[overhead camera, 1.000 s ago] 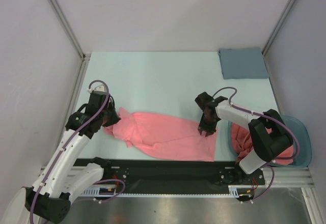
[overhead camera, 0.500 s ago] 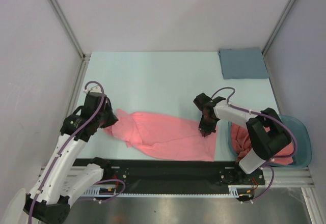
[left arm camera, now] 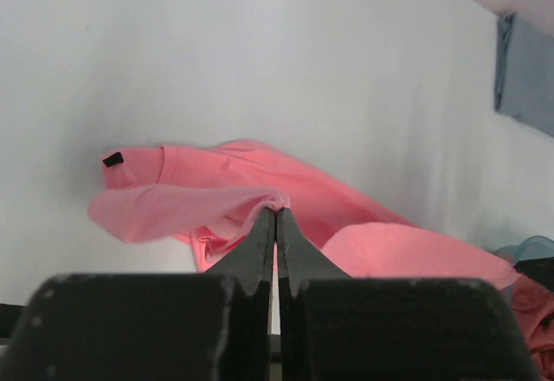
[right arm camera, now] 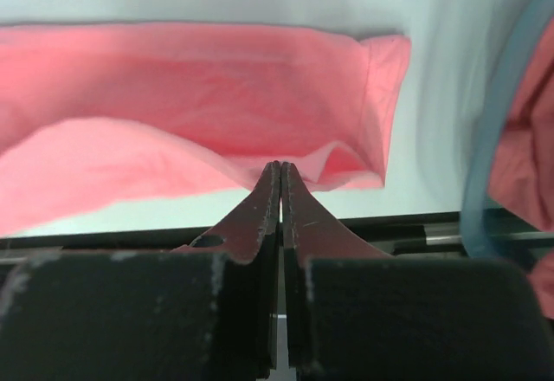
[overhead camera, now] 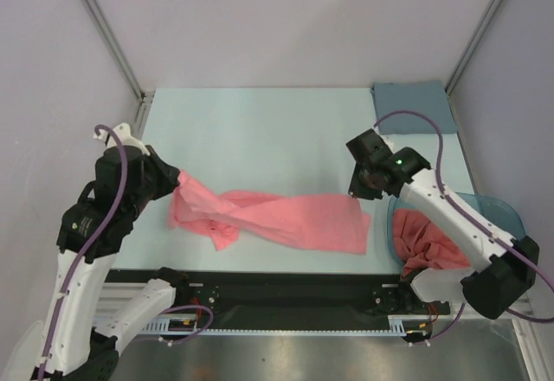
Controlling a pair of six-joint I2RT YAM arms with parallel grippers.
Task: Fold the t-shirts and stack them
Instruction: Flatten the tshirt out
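Observation:
A salmon-pink t-shirt (overhead camera: 277,218) hangs stretched and twisted between my two grippers near the table's front edge. My left gripper (overhead camera: 177,187) is shut on the shirt's left end, and the left wrist view shows the jaws (left arm camera: 275,211) pinching a fold of fabric (left arm camera: 190,203) held off the table. My right gripper (overhead camera: 357,190) is shut on the shirt's right edge; in the right wrist view its tips (right arm camera: 281,165) pinch the cloth (right arm camera: 199,95). More pink t-shirts (overhead camera: 426,241) lie bunched in the teal tub (overhead camera: 512,223) at the front right.
A grey-blue cloth (overhead camera: 414,106) lies flat at the back right corner, also in the left wrist view (left arm camera: 528,78). The tub's rim (right arm camera: 486,164) is just right of my right gripper. Grey walls enclose the table on three sides. A black rail (overhead camera: 286,287) runs along the front.
Both arms have risen and pulled apart, the left one leftward and the right one back to the right. The shirt's ends came up off the table and it stretched into a twisted band.

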